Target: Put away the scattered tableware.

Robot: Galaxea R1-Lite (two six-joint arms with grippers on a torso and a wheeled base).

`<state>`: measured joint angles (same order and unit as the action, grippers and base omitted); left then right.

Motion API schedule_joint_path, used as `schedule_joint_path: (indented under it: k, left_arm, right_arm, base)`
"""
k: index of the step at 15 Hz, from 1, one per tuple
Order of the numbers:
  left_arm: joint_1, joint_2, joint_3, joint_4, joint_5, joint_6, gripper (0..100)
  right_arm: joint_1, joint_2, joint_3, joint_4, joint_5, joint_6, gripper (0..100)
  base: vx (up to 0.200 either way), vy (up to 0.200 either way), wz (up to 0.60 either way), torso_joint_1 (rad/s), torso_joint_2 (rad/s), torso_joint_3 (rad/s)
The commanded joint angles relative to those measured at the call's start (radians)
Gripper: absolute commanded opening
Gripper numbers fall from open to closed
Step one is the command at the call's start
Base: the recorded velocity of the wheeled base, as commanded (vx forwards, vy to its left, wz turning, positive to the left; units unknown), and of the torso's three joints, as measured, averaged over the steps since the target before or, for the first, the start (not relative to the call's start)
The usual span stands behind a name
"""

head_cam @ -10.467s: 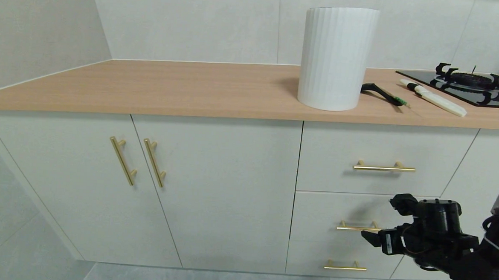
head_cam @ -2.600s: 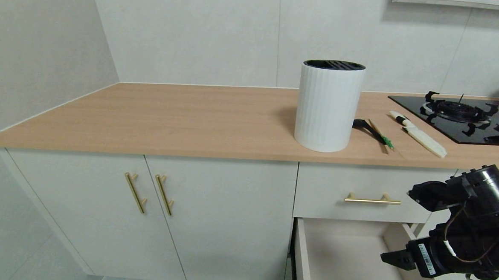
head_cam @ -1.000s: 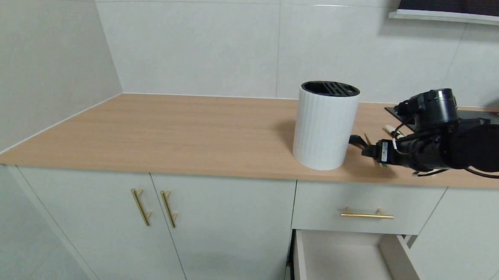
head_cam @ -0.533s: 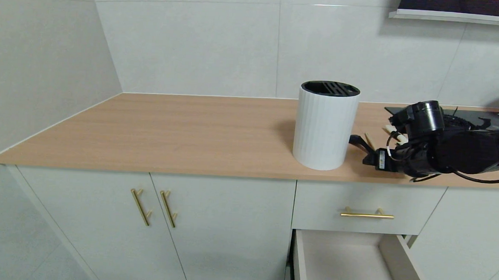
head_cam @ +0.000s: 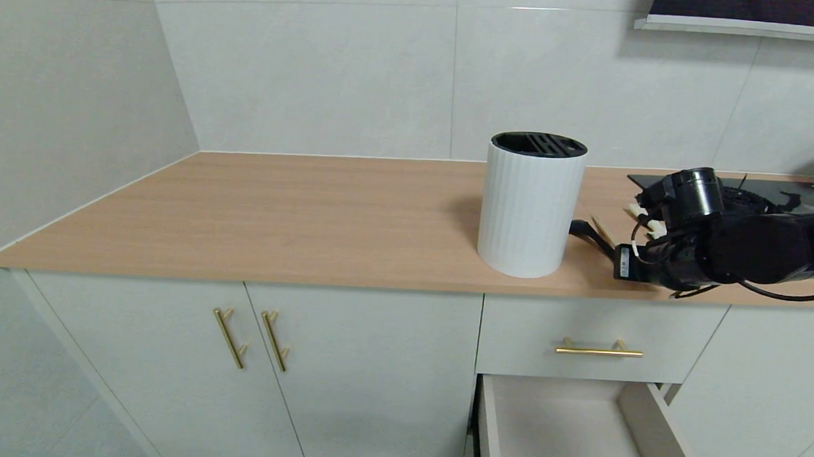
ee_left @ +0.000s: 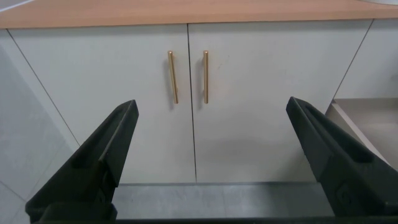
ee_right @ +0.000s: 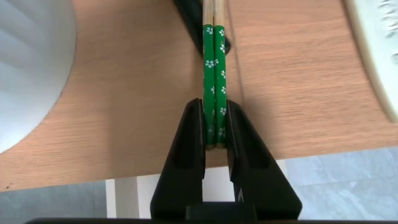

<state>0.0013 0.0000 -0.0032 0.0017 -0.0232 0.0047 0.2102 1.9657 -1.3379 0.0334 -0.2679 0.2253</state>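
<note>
- Head view: a white ribbed cylindrical holder with a black slotted top (head_cam: 531, 204) stands on the light wooden tabletop (head_cam: 275, 215).
- Just beside it, on its right, lies a black-handled utensil (head_cam: 580, 228), with the tip of a pair of wooden chopsticks with green flower-printed ends (head_cam: 598, 224) showing next to it.
- The right gripper (head_cam: 618, 260) sits low over these things, near the tabletop's front edge. From this view I cannot tell how its jaws stand.
- Behind the arm are part of a cream-white knife (head_cam: 635, 212) and a black glass hob (head_cam: 771, 188).
- Under the tabletop, a pale drawer (head_cam: 563, 432) stands pulled out beneath a shut drawer with a gold bar handle (head_cam: 599, 350).
- Left wrist view: the left gripper (ee_left: 211, 118) hangs low, facing the pale cabinet doors with two upright gold handles (ee_left: 188, 78). Its jaws are spread wide with nothing between them.
- Right wrist view: the right gripper (ee_right: 215, 118) has its jaws pressed onto the green ends of the chopsticks (ee_right: 214, 56), pinching the pair side by side.
- The chopsticks cross over the black utensil's handle (ee_right: 189, 15). Whether they rest on the tabletop (ee_right: 124, 93) or are raised off it, I cannot tell.
- The white holder (ee_right: 28, 62) is near on one side of the chopsticks and the cream-white knife (ee_right: 376, 56) on the other.
</note>
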Motion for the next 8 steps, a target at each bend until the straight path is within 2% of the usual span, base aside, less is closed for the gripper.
schedule_joint_path:
  k: [1,7,8]
  left_arm:
    - [0.000,0.000,0.002,0.000,0.000,0.000,100]
    - [0.000,0.000,0.000,0.000,0.000,0.000,100]
    - [0.000,0.000,0.000,0.000,0.000,0.000,100]
  right_arm:
    - [-0.002,-0.039,0.006,0.002,-0.002,0.000,0]
    - [0.000,-0.326,0.183,0.003,0.009,0.012,0]
    - [0.000,-0.435,0.263,0.013,0.022,0.020,0]
  base:
    - [0.000,0.000,0.00,0.000,0.00,0.000]
    - [0.000,0.000,0.00,0.000,0.00,0.000]
    - [0.000,0.000,0.00,0.000,0.00,0.000]
